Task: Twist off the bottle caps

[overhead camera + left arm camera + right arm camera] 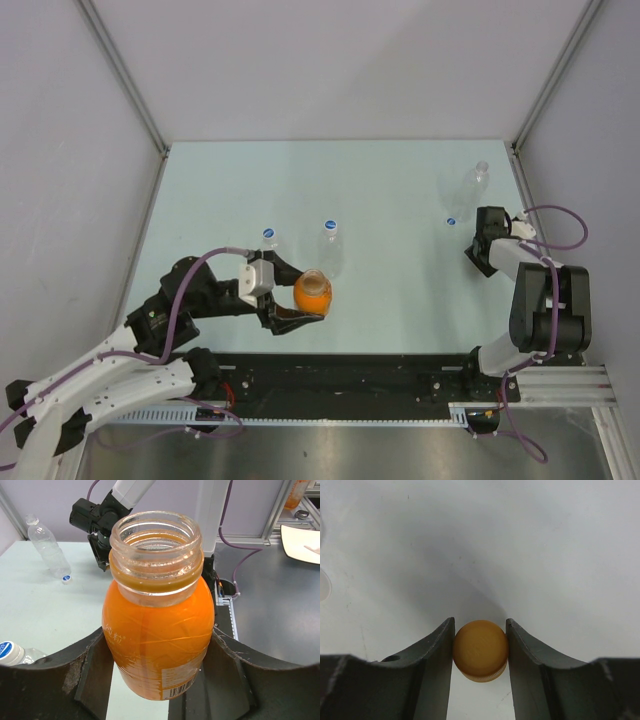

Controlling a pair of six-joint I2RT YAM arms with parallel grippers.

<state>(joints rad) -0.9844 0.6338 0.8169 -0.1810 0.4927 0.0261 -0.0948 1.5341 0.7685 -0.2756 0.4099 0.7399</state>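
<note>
Our left fingers (pixel 55 680) hold the orange bottle (pixel 157 630) so it cannot tip; our right fingers (pixel 427 670) pinch its cap (pixel 480 650), already off

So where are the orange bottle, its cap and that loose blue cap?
orange bottle (pixel 157 650): left wrist view, on its orange belly.
orange cap (pixel 480 647): right wrist view, on its flat top.
loose blue cap (pixel 452 221): top external view, on its top face.

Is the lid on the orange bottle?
No, the orange bottle has a bare, open threaded mouth, and the orange cap sits pinched in the right gripper.
</note>
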